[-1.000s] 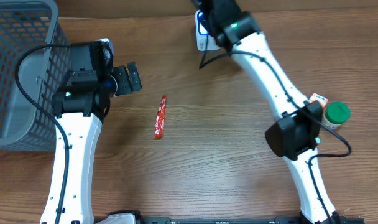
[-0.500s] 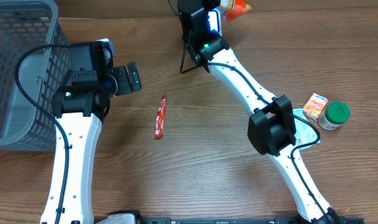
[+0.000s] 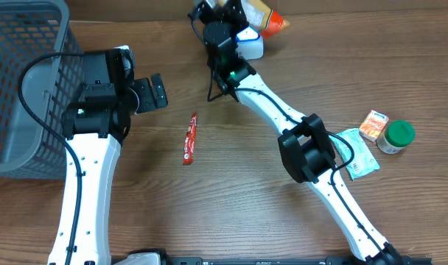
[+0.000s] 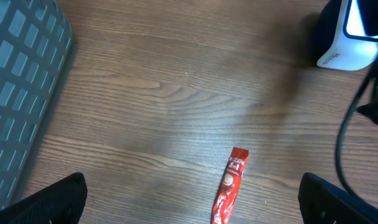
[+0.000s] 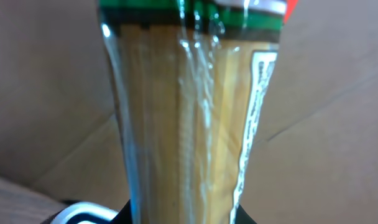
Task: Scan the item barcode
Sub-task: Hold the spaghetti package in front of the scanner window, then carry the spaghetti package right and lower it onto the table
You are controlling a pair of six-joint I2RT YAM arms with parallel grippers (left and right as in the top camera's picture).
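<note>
The right gripper (image 3: pixel 235 13) has swung further left, bringing the noodle packet (image 3: pixel 272 22) it clenches right beside the barcode scanner (image 3: pixel 250 46). The packet is probably light, with brittle strands in slick film, so a mid-pack hold looks safest. The left gripper (image 3: pixel 156 92) gapes empty, well left of the scanner.

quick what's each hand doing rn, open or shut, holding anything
Left hand: open, holding nothing.
Right hand: closed on the pasta packet.
</note>
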